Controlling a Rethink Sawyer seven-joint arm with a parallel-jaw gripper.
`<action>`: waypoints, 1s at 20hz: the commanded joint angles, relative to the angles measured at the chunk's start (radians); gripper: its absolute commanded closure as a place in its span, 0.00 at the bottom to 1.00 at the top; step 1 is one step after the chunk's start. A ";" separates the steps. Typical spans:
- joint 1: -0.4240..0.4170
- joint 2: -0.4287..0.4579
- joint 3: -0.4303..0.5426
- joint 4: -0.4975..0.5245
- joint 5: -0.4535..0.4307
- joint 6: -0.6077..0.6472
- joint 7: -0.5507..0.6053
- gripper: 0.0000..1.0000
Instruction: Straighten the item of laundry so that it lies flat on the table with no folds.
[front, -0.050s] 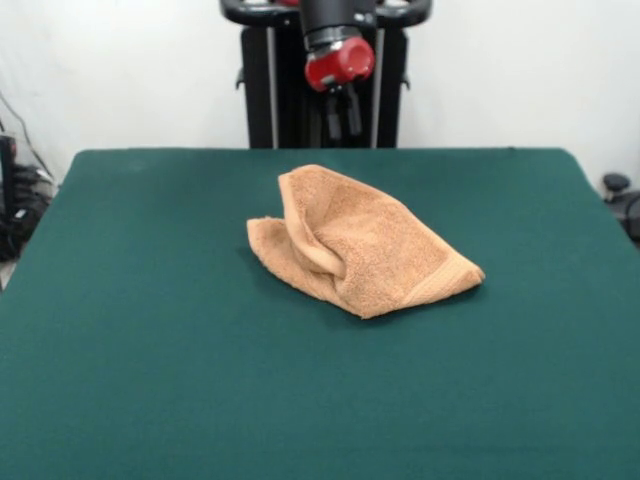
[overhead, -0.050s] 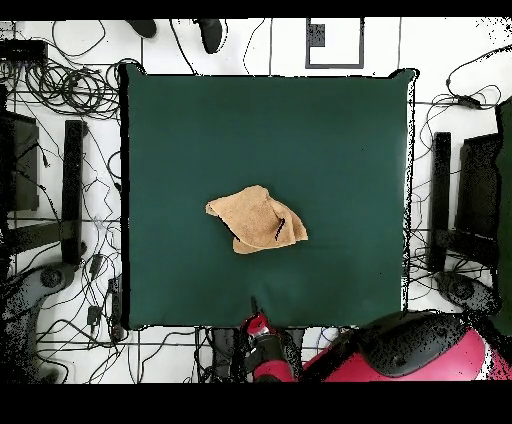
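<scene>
The item of laundry, a light orange-tan towel (front, -0.050s: 380, 250), lies crumpled near the middle of the dark green table (front, -0.050s: 150, 350), with one edge folded over into a raised ridge and a deep crease on its left side. From overhead the towel (overhead, -0.050s: 258, 220) is an uneven bunched patch on the table (overhead, -0.050s: 200, 130). My gripper (front, -0.050s: 343, 115) hangs under the red wrist above the table's far edge, well behind the towel and clear of it. It is open and holds nothing. Overhead, the gripper (overhead, -0.050s: 254, 310) sits at the table's bottom edge, below the towel.
Green cloth surrounds the towel on every side. Off the table, cables (overhead, -0.050s: 70, 90) and dark stands (overhead, -0.050s: 72, 180) line the floor on both sides in the overhead view. The red arm (overhead, -0.050s: 400, 355) lies past the table's bottom edge.
</scene>
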 joint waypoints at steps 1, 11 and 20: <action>0.016 0.029 0.123 -0.226 0.017 -0.050 0.139 0.00; 0.049 0.037 0.079 -0.169 0.098 -0.139 0.139 0.00; 0.053 0.091 0.095 -0.207 0.094 -0.160 0.140 0.00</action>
